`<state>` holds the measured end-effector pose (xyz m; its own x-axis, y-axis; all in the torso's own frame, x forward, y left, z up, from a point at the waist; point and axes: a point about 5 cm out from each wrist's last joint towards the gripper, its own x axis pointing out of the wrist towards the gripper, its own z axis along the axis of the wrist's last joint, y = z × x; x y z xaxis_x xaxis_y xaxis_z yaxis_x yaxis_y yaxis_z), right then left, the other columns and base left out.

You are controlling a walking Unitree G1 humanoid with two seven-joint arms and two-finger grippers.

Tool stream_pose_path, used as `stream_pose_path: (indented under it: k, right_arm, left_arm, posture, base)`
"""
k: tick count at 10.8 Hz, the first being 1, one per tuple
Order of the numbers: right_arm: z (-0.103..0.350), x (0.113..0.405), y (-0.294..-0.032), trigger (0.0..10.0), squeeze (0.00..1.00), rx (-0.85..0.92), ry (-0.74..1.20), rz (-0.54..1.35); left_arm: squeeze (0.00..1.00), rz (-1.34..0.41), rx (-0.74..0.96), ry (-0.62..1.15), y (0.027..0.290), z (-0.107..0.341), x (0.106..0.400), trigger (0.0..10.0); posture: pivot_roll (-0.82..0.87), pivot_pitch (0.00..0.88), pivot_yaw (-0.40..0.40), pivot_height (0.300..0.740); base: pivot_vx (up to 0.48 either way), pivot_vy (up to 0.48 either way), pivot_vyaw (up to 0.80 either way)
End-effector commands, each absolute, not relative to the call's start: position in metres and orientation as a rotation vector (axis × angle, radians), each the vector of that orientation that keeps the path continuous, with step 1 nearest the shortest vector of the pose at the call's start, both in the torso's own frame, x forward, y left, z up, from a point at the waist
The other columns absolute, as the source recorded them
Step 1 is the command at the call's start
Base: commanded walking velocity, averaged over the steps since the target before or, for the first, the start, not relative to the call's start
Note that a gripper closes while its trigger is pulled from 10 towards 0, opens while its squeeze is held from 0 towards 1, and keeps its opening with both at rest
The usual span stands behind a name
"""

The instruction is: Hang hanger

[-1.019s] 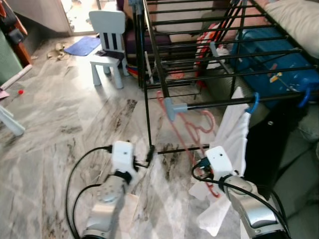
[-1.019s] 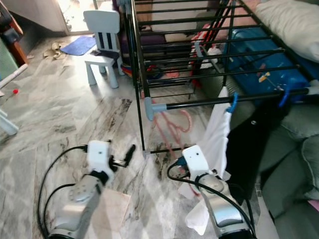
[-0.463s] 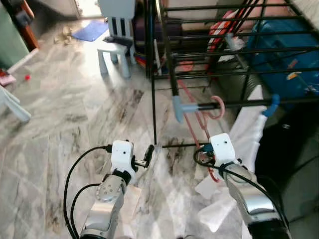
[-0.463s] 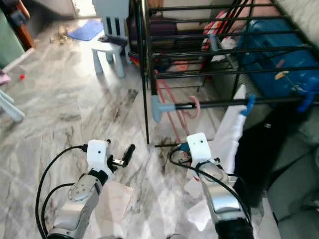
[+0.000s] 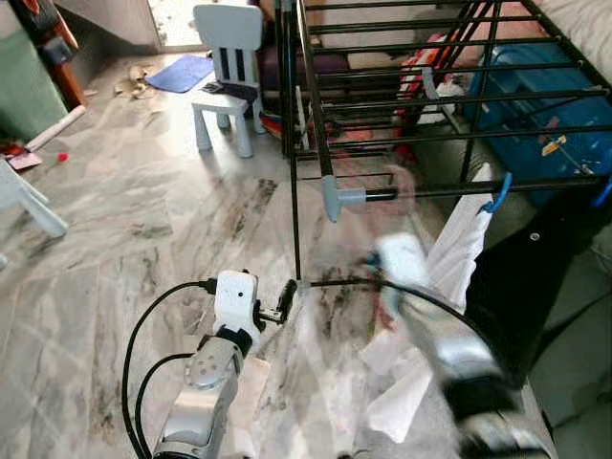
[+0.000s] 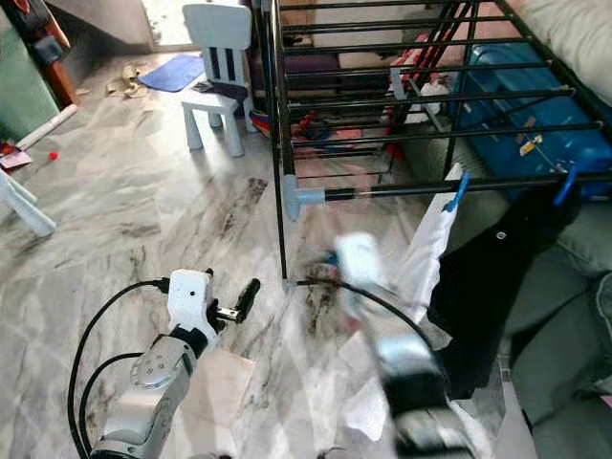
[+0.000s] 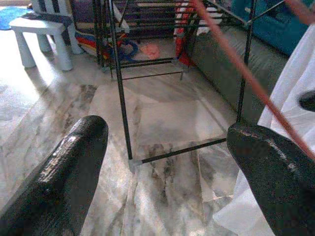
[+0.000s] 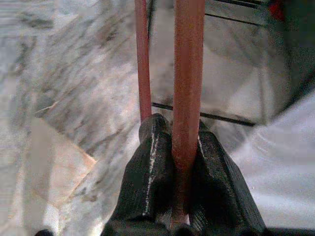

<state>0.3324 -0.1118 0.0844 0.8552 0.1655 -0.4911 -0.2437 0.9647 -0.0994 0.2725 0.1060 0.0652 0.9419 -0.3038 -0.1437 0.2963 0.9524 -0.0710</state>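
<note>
A pink hanger [image 8: 187, 83] is held in my right gripper [image 8: 172, 130], whose fingers are shut on one of its bars. My right arm [image 5: 448, 356] is blurred with motion, just below the front rail [image 5: 449, 188] of the black drying rack. The hanger's hook is a faint pink smear [image 5: 405, 182] at that rail, near the grey end cap [image 5: 331, 198]. My left gripper [image 5: 285, 299] hovers low over the floor by the rack's foot, open with nothing between its fingers [image 7: 74, 162]. A pink bar of the hanger [image 7: 246, 81] crosses the left wrist view.
A white cloth [image 5: 461, 239] on a blue hanger and a black garment [image 5: 516, 277] hang from the same rail. A blue case [image 5: 540, 100] lies behind the rack's bars. A white child's chair [image 5: 229, 57] stands behind, and grey cushions [image 6: 564, 258] lie to the right.
My right arm has swung left with the hanger and is now blurred; the hook is at the rail. The camera shifted slightly. The left arm has kept still.
</note>
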Motion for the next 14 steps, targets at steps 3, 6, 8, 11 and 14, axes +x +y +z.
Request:
stream_pose_path:
  k: [3,6,8,11,14]
  right_arm:
    - [0.080,0.346,-0.103,10.0,0.00,-0.122,0.555,0.174]
    - [0.067,0.344,-0.115,10.0,0.00,-0.085,0.614,0.049]
    - [0.058,0.341,-0.114,10.0,0.00,-0.054,0.644,0.042]
    - [0.056,0.339,-0.110,10.0,1.00,0.010,0.638,0.078]
    - [0.064,0.337,-0.113,10.0,1.00,-0.042,0.538,0.086]
  left_arm:
    - [0.00,-0.283,-0.021,0.142,0.110,0.071,0.271,10.0]
    - [0.00,-0.268,-0.012,0.158,0.116,0.069,0.266,10.0]
    - [0.00,-0.285,-0.002,0.167,0.114,0.069,0.267,10.0]
    - [0.00,-0.292,0.005,0.177,0.111,0.068,0.267,10.0]
    - [0.00,-0.265,0.014,0.190,0.114,0.064,0.262,10.0]
  posture:
    - [-0.02,0.110,-0.042,0.740]
    - [0.00,0.114,-0.037,0.740]
    - [-0.01,0.115,-0.028,0.740]
    - [-0.01,0.115,-0.031,0.740]
    - [-0.01,0.121,-0.036,0.740]
  base:
    - [0.000,0.000,0.00]
    - [0.000,0.000,0.00]
    - [0.000,0.000,0.00]
    - [0.000,0.000,0.00]
    - [0.000,0.000,0.00]
